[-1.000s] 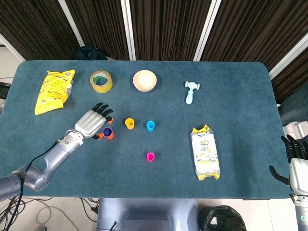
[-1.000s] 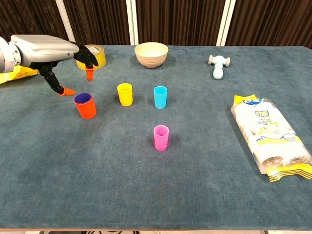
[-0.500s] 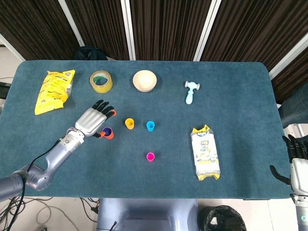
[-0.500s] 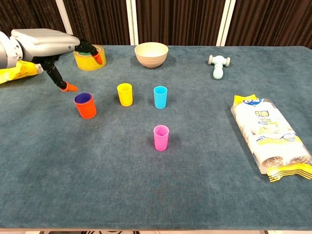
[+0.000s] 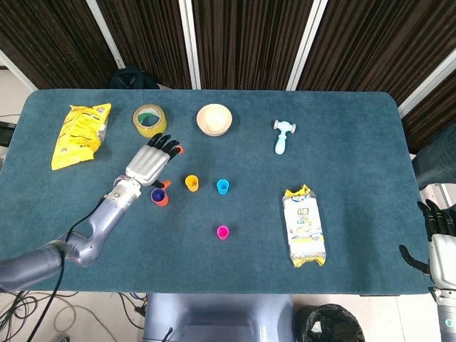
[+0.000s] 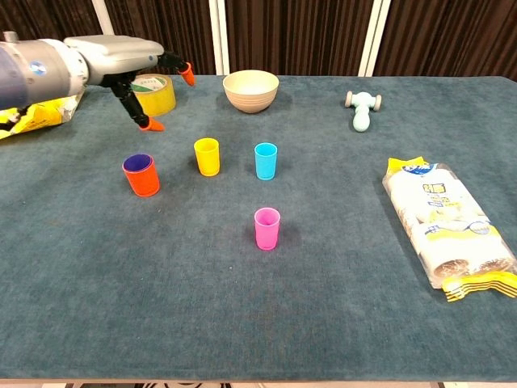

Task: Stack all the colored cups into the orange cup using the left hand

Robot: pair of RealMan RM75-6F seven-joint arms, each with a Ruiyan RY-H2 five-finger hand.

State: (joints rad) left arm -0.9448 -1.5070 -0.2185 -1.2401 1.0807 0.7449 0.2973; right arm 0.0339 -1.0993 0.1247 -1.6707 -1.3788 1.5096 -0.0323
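left hand (image 5: 152,164) spread, white packet (image 6: 443,228) lettering unreadable

A teal-topped table (image 5: 342,128) stands before dark slatted panels (image 5: 249,43) — white posts (image 5: 189,43) dividing them.

Head view: high, looking down. Chest view: low, nearer. Shared: table (image 5: 356,128).

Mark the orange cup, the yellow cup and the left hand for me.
orange plastic cup (image 6: 142,179), chest view, on its front wall.
yellow plastic cup (image 6: 207,158), chest view, on its side wall.
left hand (image 5: 149,164), head view, on the grey back of the hand.
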